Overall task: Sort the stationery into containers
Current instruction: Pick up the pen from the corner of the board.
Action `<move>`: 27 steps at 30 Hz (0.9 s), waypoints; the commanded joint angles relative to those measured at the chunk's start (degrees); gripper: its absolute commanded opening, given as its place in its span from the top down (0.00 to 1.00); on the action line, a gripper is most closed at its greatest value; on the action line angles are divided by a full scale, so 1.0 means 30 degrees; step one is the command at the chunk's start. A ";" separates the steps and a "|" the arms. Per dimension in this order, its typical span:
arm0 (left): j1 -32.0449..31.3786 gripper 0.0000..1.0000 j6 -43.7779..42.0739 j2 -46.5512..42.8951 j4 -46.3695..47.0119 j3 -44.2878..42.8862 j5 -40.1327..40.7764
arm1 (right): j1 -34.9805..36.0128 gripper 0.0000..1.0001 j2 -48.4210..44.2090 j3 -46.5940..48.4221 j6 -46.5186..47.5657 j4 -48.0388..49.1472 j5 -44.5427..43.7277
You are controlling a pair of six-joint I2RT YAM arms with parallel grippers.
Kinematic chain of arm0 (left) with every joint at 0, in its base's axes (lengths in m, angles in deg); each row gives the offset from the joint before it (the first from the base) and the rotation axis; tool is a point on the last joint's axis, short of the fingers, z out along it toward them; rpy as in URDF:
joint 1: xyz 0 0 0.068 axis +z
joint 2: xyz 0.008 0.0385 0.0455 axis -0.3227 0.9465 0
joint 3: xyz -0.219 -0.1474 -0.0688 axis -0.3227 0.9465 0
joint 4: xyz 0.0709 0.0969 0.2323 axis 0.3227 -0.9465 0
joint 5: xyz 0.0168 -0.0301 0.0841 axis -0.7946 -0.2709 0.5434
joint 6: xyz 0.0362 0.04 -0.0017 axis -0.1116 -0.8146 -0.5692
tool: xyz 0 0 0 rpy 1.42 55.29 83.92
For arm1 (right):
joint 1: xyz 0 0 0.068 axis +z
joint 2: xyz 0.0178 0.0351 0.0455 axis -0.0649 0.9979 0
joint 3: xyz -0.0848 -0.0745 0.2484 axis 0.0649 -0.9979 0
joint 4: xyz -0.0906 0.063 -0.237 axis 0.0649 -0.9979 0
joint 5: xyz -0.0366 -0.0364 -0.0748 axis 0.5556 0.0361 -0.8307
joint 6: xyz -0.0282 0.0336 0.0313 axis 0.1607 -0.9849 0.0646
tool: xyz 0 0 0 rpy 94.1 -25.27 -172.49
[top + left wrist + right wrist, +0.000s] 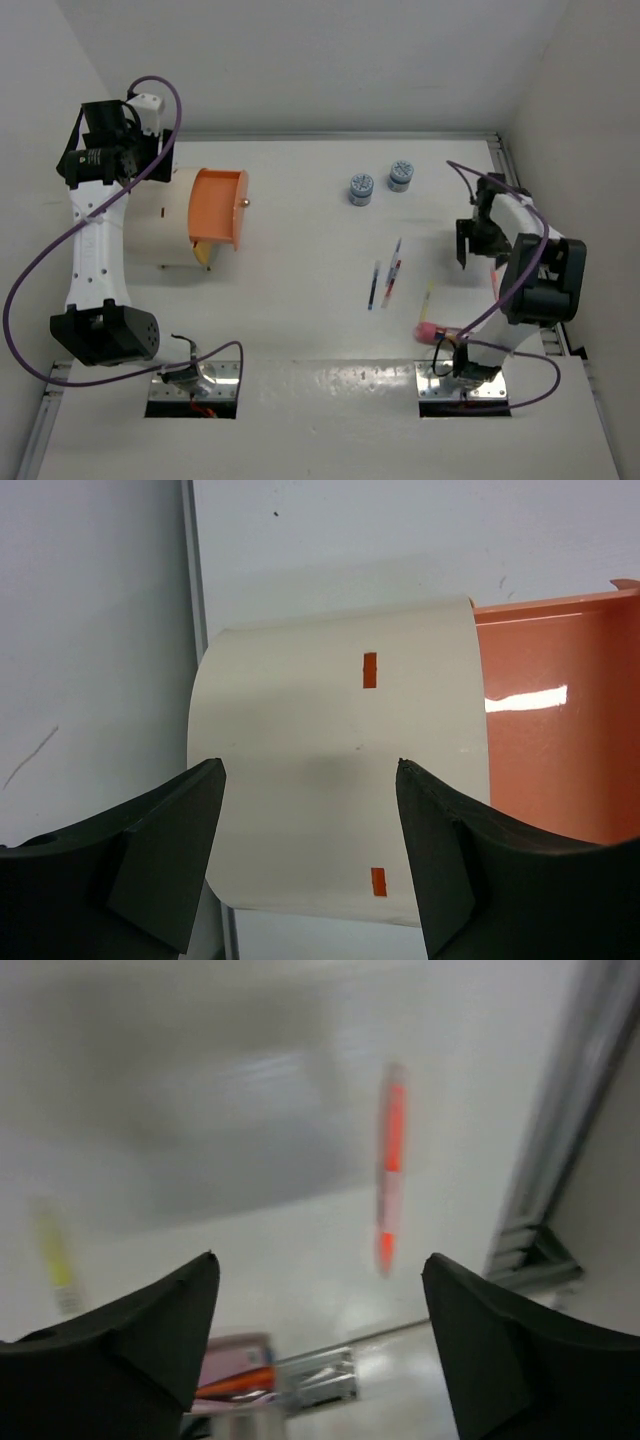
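my right pincer (315, 1260) wide apart, empty, above orange pen (390, 1170); my left pincer (310, 765) apart over drum (330, 730); risk: off-centre grab rolls pen against rail (545, 1200)

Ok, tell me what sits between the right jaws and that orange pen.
Nothing visible. The orange pen lies on the table ahead of the open right jaws; the yellow pen sits well aside.

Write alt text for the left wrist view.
The open, empty left hand points at the cream drum, which fills the middle of the frame. An orange drawer compartment sticks out from the drum at the frame's right.
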 commanded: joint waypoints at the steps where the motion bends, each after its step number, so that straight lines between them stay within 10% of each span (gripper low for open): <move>1: -0.0014 0.25 -0.0255 -0.0674 0.0125 -0.0072 -0.0557 | -0.1895 0.16 -0.0332 0.0013 0.5052 0.0468 -0.3407; 8: 0.0015 0.25 -0.0635 -0.0207 0.0068 -0.0743 -0.0441 | -0.5649 0.04 0.2242 -0.0951 0.7226 0.1171 -0.1014; 18: 0.0044 0.25 -0.0957 0.0000 -0.1132 -0.2854 0.0319 | -0.6763 0.28 0.8303 0.0301 0.8927 0.2820 0.1592; 27: 0.0044 0.25 -0.1046 -0.0469 -0.0959 -0.1889 0.0234 | -0.5887 0.31 0.5010 0.0539 0.8930 0.1850 0.3497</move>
